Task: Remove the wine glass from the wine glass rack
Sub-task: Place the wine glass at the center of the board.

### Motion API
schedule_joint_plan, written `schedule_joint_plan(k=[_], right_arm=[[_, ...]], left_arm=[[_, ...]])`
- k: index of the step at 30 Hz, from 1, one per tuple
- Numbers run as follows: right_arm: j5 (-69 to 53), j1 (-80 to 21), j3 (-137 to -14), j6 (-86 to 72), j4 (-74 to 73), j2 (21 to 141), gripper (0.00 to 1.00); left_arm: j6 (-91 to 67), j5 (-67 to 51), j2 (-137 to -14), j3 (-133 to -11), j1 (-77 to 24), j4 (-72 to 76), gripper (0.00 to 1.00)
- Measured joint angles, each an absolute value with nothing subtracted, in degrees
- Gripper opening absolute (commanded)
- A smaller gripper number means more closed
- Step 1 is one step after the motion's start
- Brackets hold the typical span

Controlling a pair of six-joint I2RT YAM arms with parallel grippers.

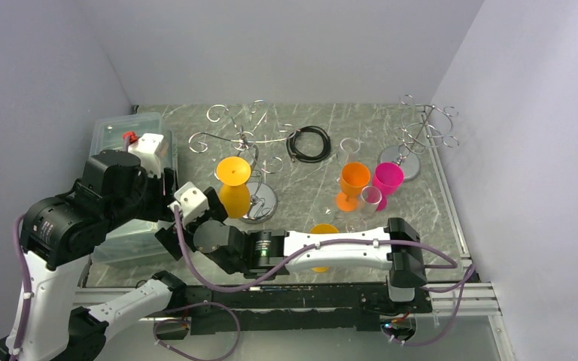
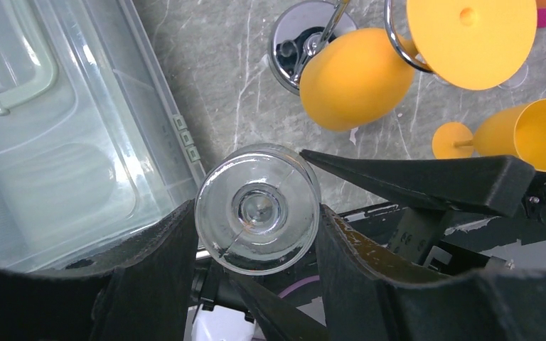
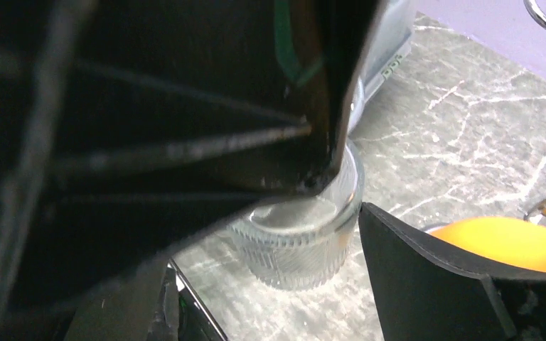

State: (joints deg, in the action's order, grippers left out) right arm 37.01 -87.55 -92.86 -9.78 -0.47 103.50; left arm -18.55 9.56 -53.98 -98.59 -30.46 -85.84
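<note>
While squeezing the clear glass (image 2: 257,209) tight in the left gripper (image 2: 254,217), off the wine glass rack (image 2: 295,32) and up high above the table (image 2: 242,92) beside the clear plastic box (image 2: 64,142), hold it straight and, for what looks like a hand-over, close the spread-open right gripper (image 3: 277,241) on it slowly without bumping the rim. Stay away from the yellow wine glass (image 2: 355,78) hanging upside down on the rack close by. Nothing to see inside the box through its lid, and nothing in the other yellow glass (image 2: 533,128) lying on its side.

Lit softly from overhead, faint shadows on the table (image 1: 305,197). Glinting off the clear glass (image 2: 257,209). Blurred, dark foreground in right wrist view.
</note>
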Motion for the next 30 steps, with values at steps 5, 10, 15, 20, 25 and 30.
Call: schedule_joint_plan(k=[5, 10, 15, 20, 25, 30], right_arm=[[37.15, -87.35, -94.74, -8.93, 0.56, 105.38, 0.97], [37.15, -87.22, -94.89, -8.43, 1.34, 105.86, 0.93], [37.06, -86.96, -94.89, -8.14, 1.74, 106.06, 0.92], [37.12, -86.70, -94.89, -7.90, 2.55, 106.32, 0.87], [37.50, -86.30, -93.93, -7.49, 4.95, 106.34, 0.87], [37.12, -85.45, -90.96, -7.31, 9.32, 105.65, 0.87]], left_arm=[[-18.52, 10.13, -53.98, -98.70, -30.46, -86.67, 0.19], [-18.55, 10.85, -53.89, -98.78, -30.41, -86.96, 0.19], [-18.55, 11.38, -53.91, -98.80, -30.41, -86.89, 0.19], [-18.55, 12.01, -54.19, -99.13, -30.35, -86.91, 0.18], [-18.74, 12.36, -54.28, -99.55, -30.24, -86.89, 0.18], [-19.05, 11.99, -54.96, -99.68, -30.24, -86.89, 0.17]])
